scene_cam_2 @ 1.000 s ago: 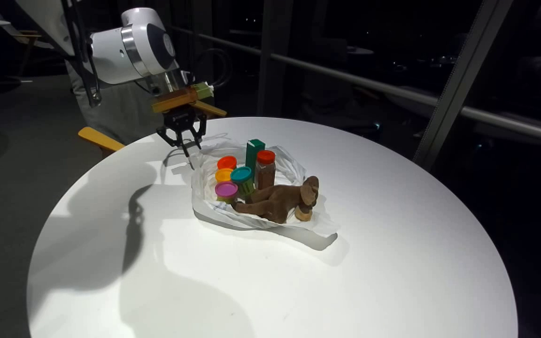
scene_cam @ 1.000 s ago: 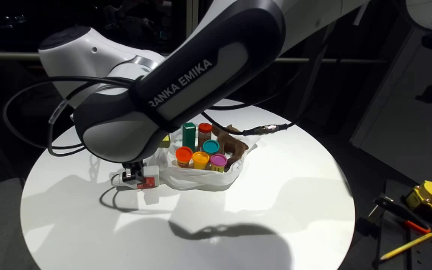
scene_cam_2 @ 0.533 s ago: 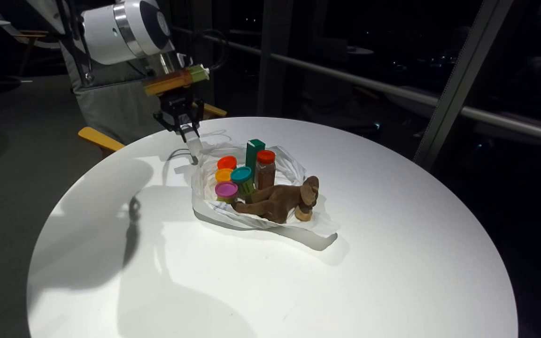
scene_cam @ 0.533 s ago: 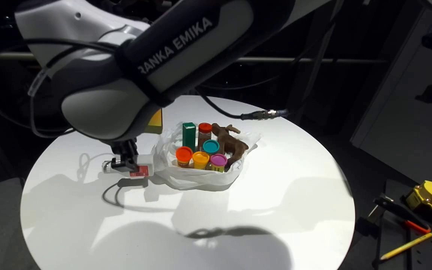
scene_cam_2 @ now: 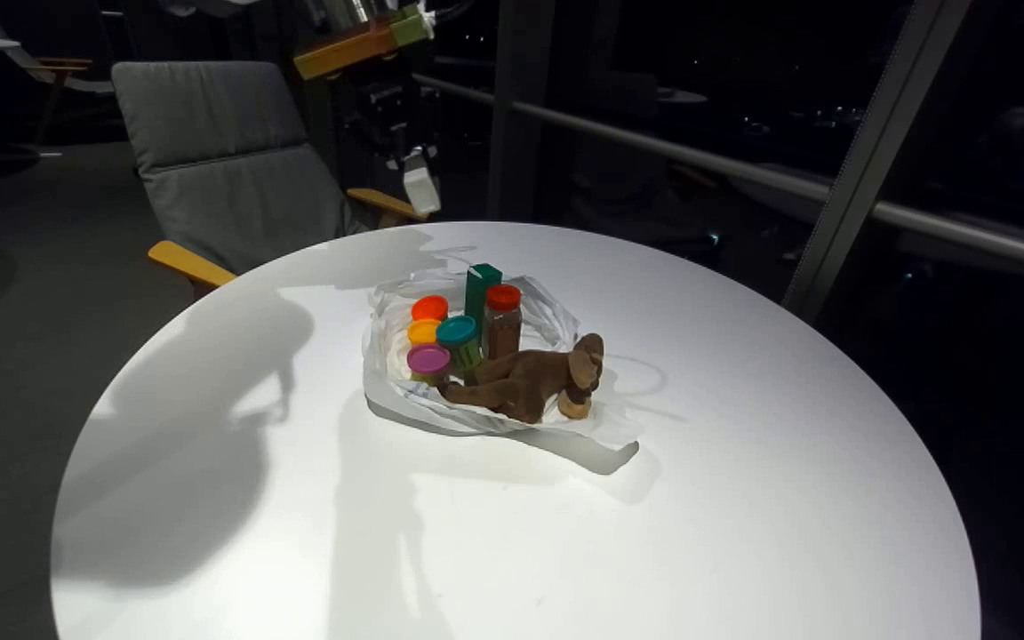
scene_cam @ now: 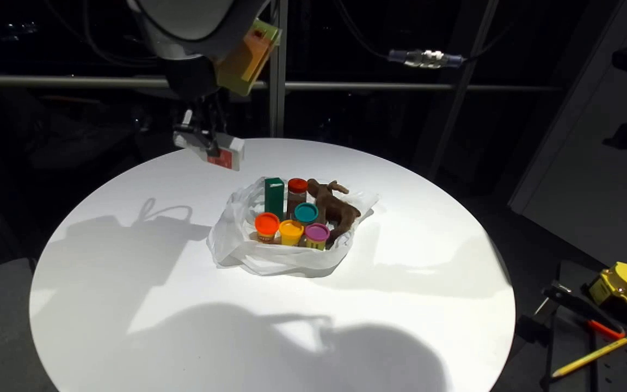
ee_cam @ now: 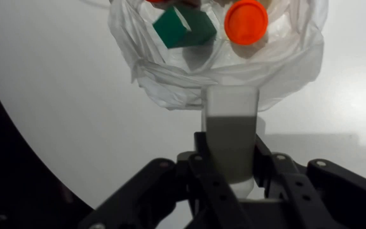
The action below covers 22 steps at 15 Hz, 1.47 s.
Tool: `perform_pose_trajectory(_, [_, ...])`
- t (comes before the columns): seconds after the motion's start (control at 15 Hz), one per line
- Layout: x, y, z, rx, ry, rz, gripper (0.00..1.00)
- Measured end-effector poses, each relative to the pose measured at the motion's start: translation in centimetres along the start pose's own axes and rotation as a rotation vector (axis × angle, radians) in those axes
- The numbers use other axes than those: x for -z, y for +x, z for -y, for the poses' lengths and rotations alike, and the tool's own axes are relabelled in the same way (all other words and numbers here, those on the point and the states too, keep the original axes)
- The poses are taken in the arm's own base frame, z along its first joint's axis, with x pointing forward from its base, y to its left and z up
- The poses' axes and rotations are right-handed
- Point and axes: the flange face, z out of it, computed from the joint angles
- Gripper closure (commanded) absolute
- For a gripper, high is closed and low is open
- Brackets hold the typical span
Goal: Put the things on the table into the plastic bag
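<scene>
My gripper [ee_cam: 229,143] is shut on a white bottle [scene_cam: 227,155] with a red label, its fingers against both sides. The bottle is tilted, in the air above the table's edge in both exterior views, and its base points toward the bag in the wrist view. The plastic bag [scene_cam: 286,264] lies spread on the table with its mouth upward. Inside it stand a dark green box [scene_cam: 274,197], a red-lidded jar [scene_cam_2: 503,324] and orange-red [scene_cam: 266,224], yellow-orange [scene_cam: 292,231], teal [scene_cam: 306,212] and purple [scene_cam: 317,233] cups. A brown toy figure [scene_cam_2: 525,382] leans across the bag's rim.
The round white table [scene_cam_2: 743,462] carries the bag near its middle. A grey chair [scene_cam_2: 210,133] with wooden armrests stands beyond the table's edge. A yellow emergency stop box [scene_cam: 626,288] and a pencil [scene_cam: 591,356] lie on a dark side stand.
My gripper has lifted the bottle off the table from beside the bag. It has risen well up and moved toward the table's edge. The bag and its contents have stayed put.
</scene>
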Motion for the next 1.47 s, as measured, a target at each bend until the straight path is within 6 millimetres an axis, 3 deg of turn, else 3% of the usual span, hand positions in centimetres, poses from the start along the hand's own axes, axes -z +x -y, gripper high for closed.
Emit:
perform_pose_trajectory(0.13, [-0.7,-2.2,-4.0,-0.105,-0.019,0.035,0.9])
perform_pose_trajectory(0.33, [-3.5,-6.4,-9.3,-0.264,-0.031,0.112,0.9])
perform_pose_trajectory(0.6, [-7.0,-11.8,-13.5,-0.458,0.003,0.209,0.9])
perform_pose_trajectory(0.8, [-8.7,-14.7,-14.5,-0.549,0.053,0.262,0.9])
perform_pose_trajectory(1.0, [-10.4,-16.3,-14.1,-0.606,0.116,0.304,0.9])
perform_pose_trajectory(1.47, [-11.7,-16.8,-11.6,-0.665,0.232,0.342,0.9])
